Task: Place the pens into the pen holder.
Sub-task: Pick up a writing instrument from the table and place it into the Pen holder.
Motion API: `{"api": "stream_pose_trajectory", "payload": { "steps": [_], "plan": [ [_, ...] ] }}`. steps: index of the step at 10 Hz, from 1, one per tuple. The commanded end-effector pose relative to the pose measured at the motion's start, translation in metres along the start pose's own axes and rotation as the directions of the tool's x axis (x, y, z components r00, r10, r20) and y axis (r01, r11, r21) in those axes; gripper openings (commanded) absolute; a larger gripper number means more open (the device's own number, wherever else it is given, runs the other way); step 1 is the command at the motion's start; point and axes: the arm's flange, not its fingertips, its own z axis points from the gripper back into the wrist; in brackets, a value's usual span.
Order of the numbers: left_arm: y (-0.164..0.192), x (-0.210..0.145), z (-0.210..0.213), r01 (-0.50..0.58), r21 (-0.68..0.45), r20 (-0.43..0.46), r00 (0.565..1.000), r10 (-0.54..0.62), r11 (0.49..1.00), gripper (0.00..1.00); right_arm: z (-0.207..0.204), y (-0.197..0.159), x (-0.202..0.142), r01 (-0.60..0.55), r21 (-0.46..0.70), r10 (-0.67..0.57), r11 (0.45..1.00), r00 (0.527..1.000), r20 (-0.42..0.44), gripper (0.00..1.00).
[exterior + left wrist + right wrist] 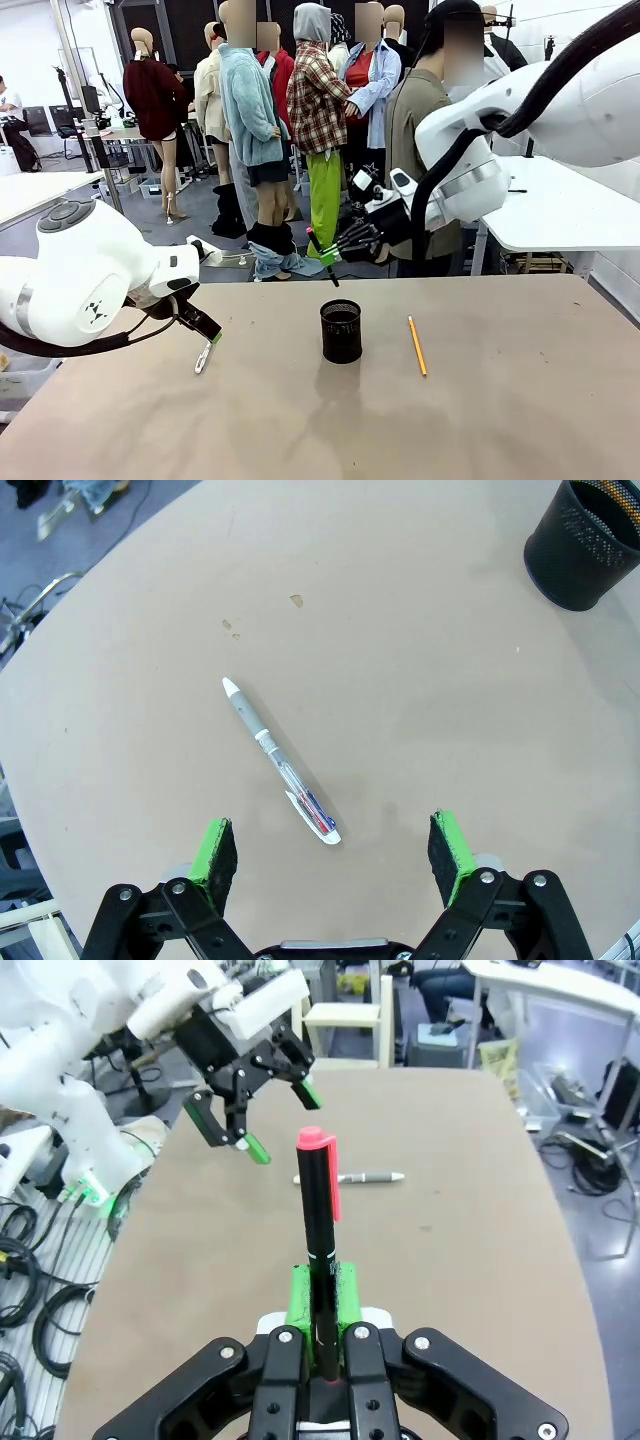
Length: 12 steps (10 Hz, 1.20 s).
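— Desk point(300, 430) is seen across the lower frame; the left hand point(333, 845) is held wide open, and the right hand point(320, 1295) is clamped on a red-capped pen point(318, 1210).
— Mid-frame the pen holder point(341, 331) is placed, with a pencil point(417, 345) laid just right. A white pen point(280, 765) is framed by the left fingers.

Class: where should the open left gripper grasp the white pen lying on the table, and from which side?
Probably the white pen at mid-barrel, from straight above. It lies flat on the table, thin and straight, slanted under the left gripper, so roll the wrist to close across it.
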Motion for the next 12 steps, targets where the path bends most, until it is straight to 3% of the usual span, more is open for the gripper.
{"api": "stream_pose_trajectory", "payload": {
  "steps": [1, 7, 10, 11, 12],
  "plan": [
    [0.002, -0.001, 0.001, -0.004, 0.000, 0.001, 1.000, 0.004, 1.000, 1.00, -0.011, -0.012, -0.007, 0.040, 0.025, -0.040, 0.999, 0.999, -0.020, 0.00],
    [0.002, -0.001, 0.001, -0.004, 0.000, 0.001, 1.000, 0.004, 1.000, 1.00, -0.022, -0.010, -0.064, 0.116, 0.055, -0.113, 0.992, 0.993, -0.045, 0.00],
    [0.002, -0.001, 0.001, -0.004, 0.000, 0.001, 1.000, 0.004, 1.000, 1.00, -0.027, 0.002, -0.078, 0.108, -0.037, -0.111, 0.993, 0.990, -0.091, 0.00],
    [0.002, -0.001, 0.001, -0.004, 0.000, 0.001, 1.000, 0.004, 1.000, 1.00, -0.027, 0.004, -0.081, 0.100, -0.041, -0.103, 0.994, 0.991, -0.087, 0.05],
    [0.002, -0.001, 0.001, -0.004, 0.000, 0.001, 1.000, 0.004, 1.000, 1.00, -0.027, 0.007, -0.083, 0.091, -0.037, -0.093, 0.995, 0.993, -0.076, 0.24]
  ]
}}
